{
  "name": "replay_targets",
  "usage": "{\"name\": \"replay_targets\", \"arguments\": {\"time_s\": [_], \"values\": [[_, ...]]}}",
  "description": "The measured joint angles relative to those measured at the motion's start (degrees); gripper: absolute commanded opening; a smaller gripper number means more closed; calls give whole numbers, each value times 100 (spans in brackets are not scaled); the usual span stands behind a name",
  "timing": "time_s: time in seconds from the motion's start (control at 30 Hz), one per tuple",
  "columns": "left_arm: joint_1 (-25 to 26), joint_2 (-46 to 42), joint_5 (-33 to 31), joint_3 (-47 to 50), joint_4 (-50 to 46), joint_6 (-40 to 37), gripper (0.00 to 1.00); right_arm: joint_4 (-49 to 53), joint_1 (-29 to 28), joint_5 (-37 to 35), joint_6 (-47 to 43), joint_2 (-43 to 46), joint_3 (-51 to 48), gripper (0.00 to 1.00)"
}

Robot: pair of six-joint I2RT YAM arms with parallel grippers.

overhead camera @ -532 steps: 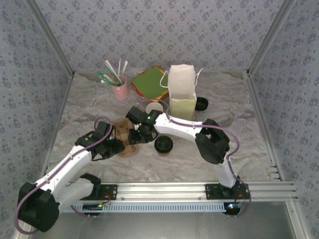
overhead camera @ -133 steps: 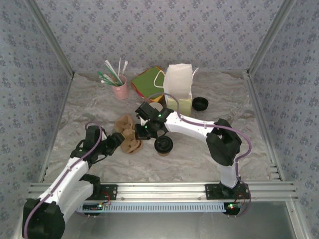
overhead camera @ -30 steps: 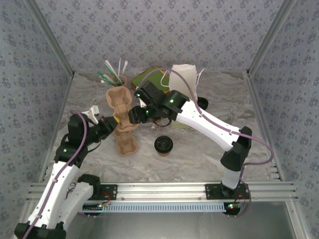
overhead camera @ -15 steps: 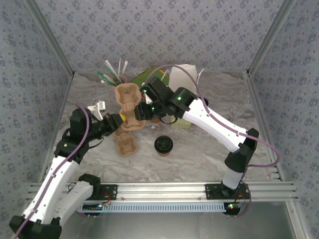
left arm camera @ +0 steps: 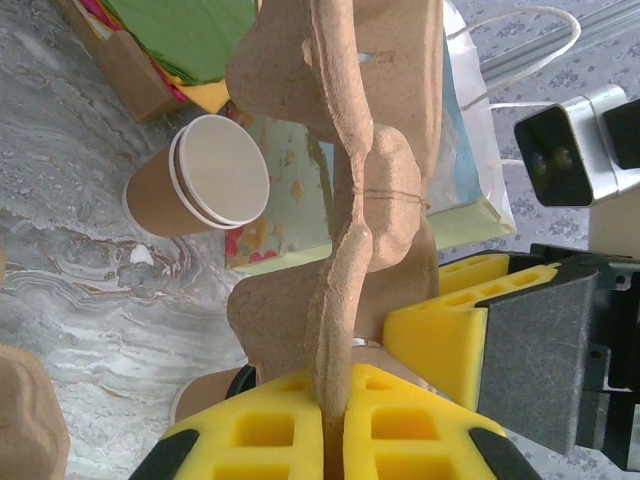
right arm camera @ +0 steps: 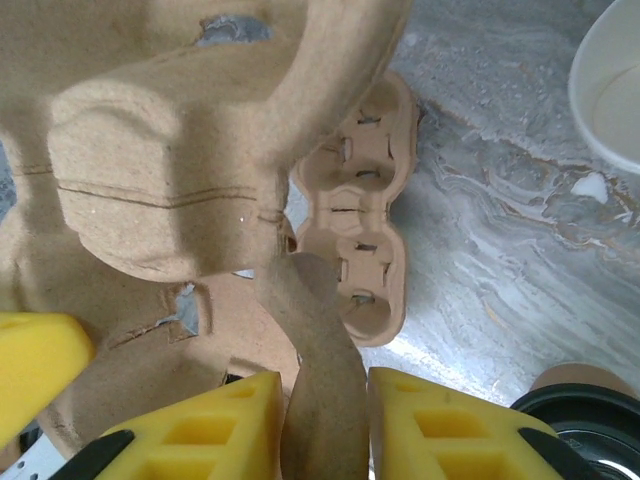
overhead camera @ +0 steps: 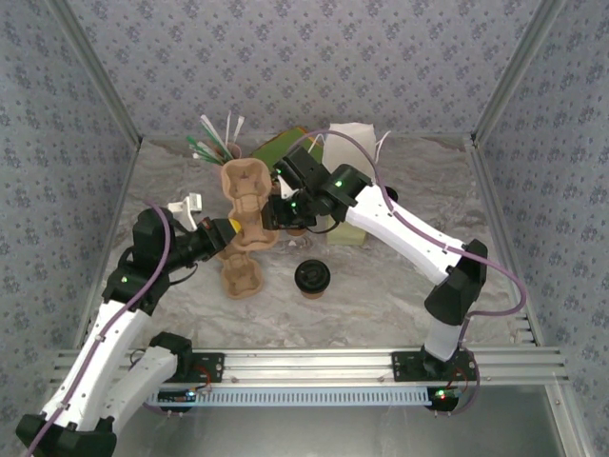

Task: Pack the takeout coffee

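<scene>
My left gripper (overhead camera: pixel 228 229) pinches the cup carrier (overhead camera: pixel 245 186) from the left; my right gripper (overhead camera: pixel 274 211), arm outstretched, clamps its right edge.

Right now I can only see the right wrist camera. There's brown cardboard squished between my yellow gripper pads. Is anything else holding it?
Observer: Yes. The left gripper is shut on the same cup carrier, gripping it from the other side.
Operator: Where's the bag? I can't find it.
Observer: The paper bag is at the back, just behind the right gripper.
Operator: I only see a bit of a black lid. Is that the coffee?
Observer: Yes. The coffee stands upright on the table, nearer the arm bases than the carrier, and neither gripper touches it.
</scene>
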State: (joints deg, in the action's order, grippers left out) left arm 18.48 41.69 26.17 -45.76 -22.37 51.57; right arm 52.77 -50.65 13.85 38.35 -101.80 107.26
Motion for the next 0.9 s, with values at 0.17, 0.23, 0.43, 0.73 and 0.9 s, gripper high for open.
{"name": "replay_targets", "arguments": {"time_s": [0.17, 0.23, 0.43, 0.73, 0.9], "values": [[2, 9, 4, 0, 9, -13, 9, -52, 109, 350, 31, 0, -63, 28], [7, 11, 4, 0, 22, -15, 9, -63, 131, 446, 46, 0, -66, 26], [39, 48, 9, 2, 24, -44, 9, -87, 164, 662, 129, 0, -129, 10], [44, 85, -2, 9, 2, -101, 31, -136, 188, 702, 129, 70, -142, 5], [83, 151, -4, -109, -44, -188, 64, -151, 186, 544, 129, 337, -195, 5]]}}
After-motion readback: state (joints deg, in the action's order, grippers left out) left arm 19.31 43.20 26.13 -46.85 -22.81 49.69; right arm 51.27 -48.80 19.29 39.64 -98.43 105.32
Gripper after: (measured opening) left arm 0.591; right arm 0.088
